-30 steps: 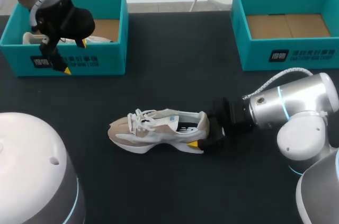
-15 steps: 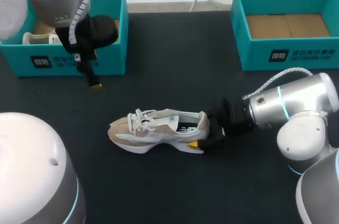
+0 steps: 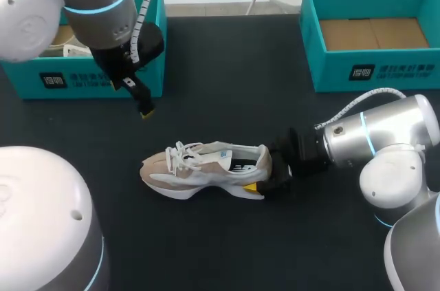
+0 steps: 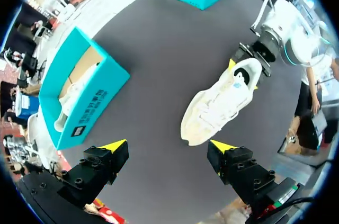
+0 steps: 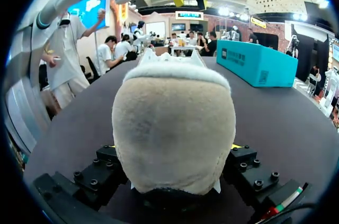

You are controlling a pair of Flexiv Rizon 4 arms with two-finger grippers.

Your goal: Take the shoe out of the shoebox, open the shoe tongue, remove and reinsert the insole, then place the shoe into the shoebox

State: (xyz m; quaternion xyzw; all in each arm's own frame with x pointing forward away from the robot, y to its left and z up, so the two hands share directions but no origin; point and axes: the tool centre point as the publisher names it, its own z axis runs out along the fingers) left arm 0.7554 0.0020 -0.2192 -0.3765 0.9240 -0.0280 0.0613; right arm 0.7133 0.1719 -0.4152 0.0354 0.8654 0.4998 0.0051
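Swinging off shoebox (image 3: pixel 27 74), L gripper (image 4: pixel 168 145) spread wide; R gripper (image 5: pixel 172 147) clamps shoe (image 3: pixel 206 170).

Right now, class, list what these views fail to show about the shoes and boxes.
Shoe interior: right wrist view, heel blocks it; left wrist view, too small.
Second shoe: head view, left arm covers most.
Shoe's toe: right wrist view, behind heel.

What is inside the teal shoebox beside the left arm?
A pale shoe lies inside the shoebox, along its printed wall. In the head view the left arm hides most of the inside, so anything else there cannot be seen.
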